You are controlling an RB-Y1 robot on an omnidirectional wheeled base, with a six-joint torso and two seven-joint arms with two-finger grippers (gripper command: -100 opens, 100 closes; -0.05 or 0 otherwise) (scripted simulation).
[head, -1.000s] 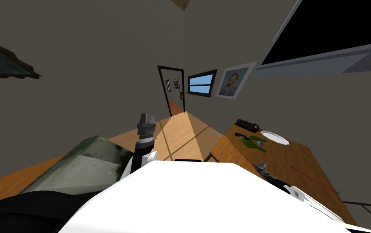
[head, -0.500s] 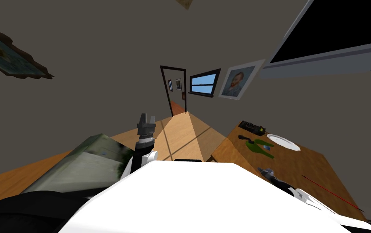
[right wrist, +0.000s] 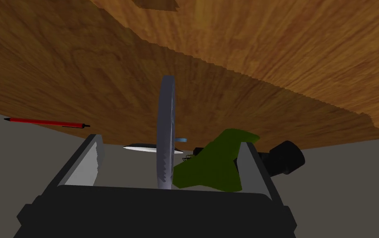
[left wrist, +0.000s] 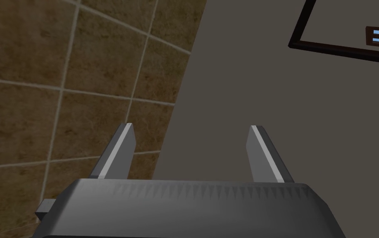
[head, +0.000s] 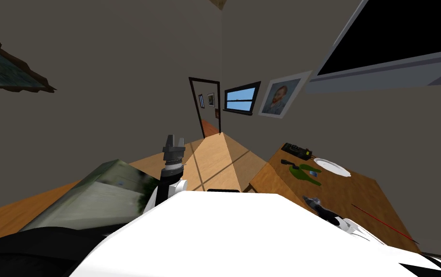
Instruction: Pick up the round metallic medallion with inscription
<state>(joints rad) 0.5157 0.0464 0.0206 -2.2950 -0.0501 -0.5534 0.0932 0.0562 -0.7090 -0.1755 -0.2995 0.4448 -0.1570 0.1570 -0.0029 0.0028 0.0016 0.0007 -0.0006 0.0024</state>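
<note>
The round grey medallion (right wrist: 165, 132) stands edge-on between the fingers of my right gripper (right wrist: 170, 141). Those fingers are wide apart and neither touches the disc. In the head view the medallion (head: 310, 198) is a small grey spot at the tip of my right gripper (head: 312, 200), over the near part of the wooden table (head: 359, 192). No inscription can be made out. My left gripper (head: 174, 139) is raised to the left of the table, open and empty, as the left wrist view confirms for the left gripper (left wrist: 190, 126).
Beyond the medallion the table holds a green object (head: 306, 173), a white plate (head: 331, 166), a black device (head: 296, 150) and a red pen (head: 383, 221). A grey-green box (head: 99, 197) sits low on my left. A doorway (head: 205, 108) lies ahead.
The whole head view swung slightly one way and back, which is my own move. The right gripper has moved a little in over the medallion, which keeps its place relative to the table's things.
</note>
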